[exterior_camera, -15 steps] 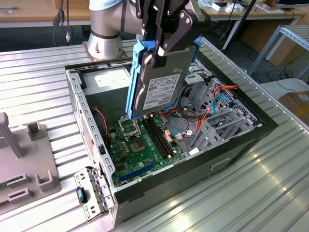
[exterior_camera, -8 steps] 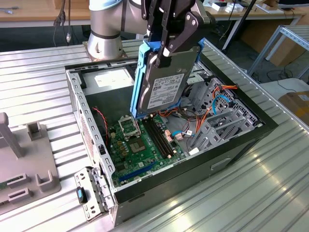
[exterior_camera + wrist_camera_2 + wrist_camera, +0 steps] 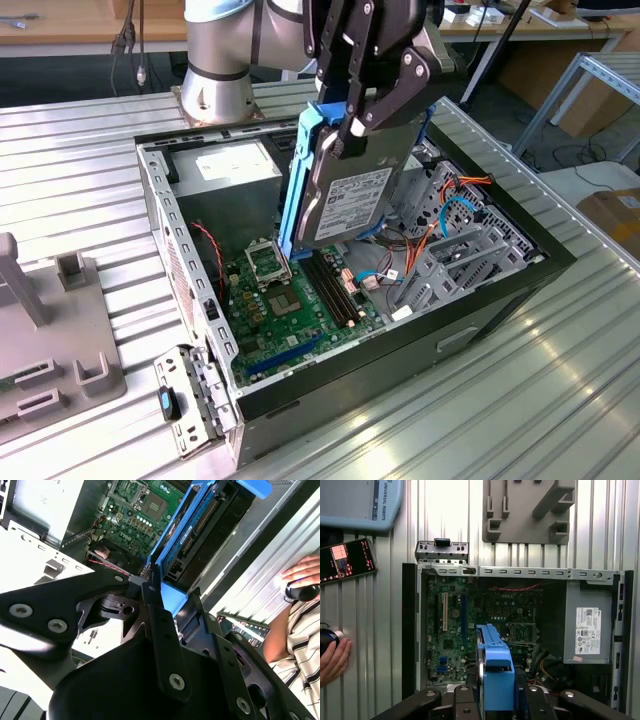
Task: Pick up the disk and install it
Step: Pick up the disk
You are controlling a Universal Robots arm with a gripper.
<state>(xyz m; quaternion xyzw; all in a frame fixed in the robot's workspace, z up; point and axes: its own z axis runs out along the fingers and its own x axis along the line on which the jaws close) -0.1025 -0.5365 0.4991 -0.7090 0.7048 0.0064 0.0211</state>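
The disk (image 3: 350, 205) is a grey metal slab with bright blue rails. It hangs on edge, tilted, above the open computer case (image 3: 178, 250). My gripper (image 3: 360, 125) is shut on its upper end, with the black fingers (image 3: 352, 95) clamping both faces. In the second wrist view the disk (image 3: 200, 535) reaches from my gripper (image 3: 172, 607) towards the motherboard (image 3: 145, 505). In the first wrist view the blue rail of the disk (image 3: 495, 670) stands between the fingers of my gripper (image 3: 496, 702), over the case's interior. The lower end of the disk hovers above the motherboard (image 3: 290, 310), clear of the grey drive cage (image 3: 470, 255).
The case holds a power supply (image 3: 235, 165), red and orange cables (image 3: 430, 240) and a hinged bracket (image 3: 185, 400) at its near corner. A grey fixture block (image 3: 50, 340) sits at the exterior view's left. A person's hand (image 3: 332, 660), a phone (image 3: 345, 560) and a pendant (image 3: 360, 502) lie beside the case.
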